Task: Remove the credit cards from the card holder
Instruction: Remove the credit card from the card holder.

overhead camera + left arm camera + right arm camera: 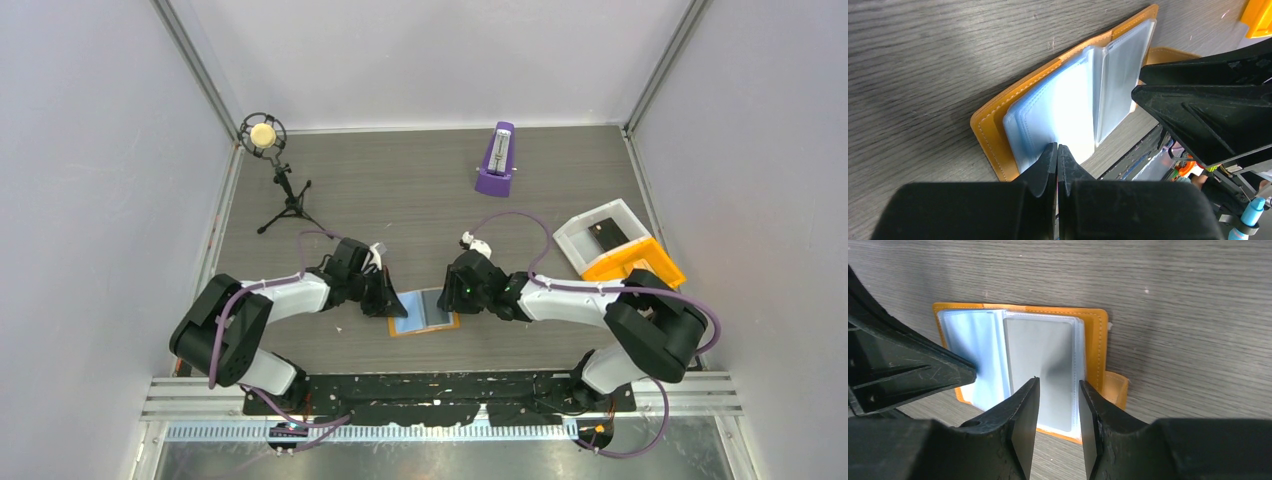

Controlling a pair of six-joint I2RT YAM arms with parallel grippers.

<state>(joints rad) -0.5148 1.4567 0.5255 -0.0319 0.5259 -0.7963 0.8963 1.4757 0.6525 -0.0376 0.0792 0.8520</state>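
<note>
The orange card holder (398, 331) lies open on the table between my two arms. In the left wrist view its orange cover (990, 125) holds clear sleeves with a light blue card (1058, 105). My left gripper (1057, 148) is shut, its tips resting on the near edge of the light blue page. In the right wrist view the holder's cover (1095, 340) frames a grey card (1043, 355) on the right and the light blue card (973, 347) on the left. My right gripper (1057, 385) is part shut, its fingers low at the grey card's near end.
A purple metronome (495, 160) stands at the back. A microphone on a tripod (263, 135) stands at the back left. A white bin (600, 232) with a dark flat thing inside and an orange bin (632, 262) sit at the right.
</note>
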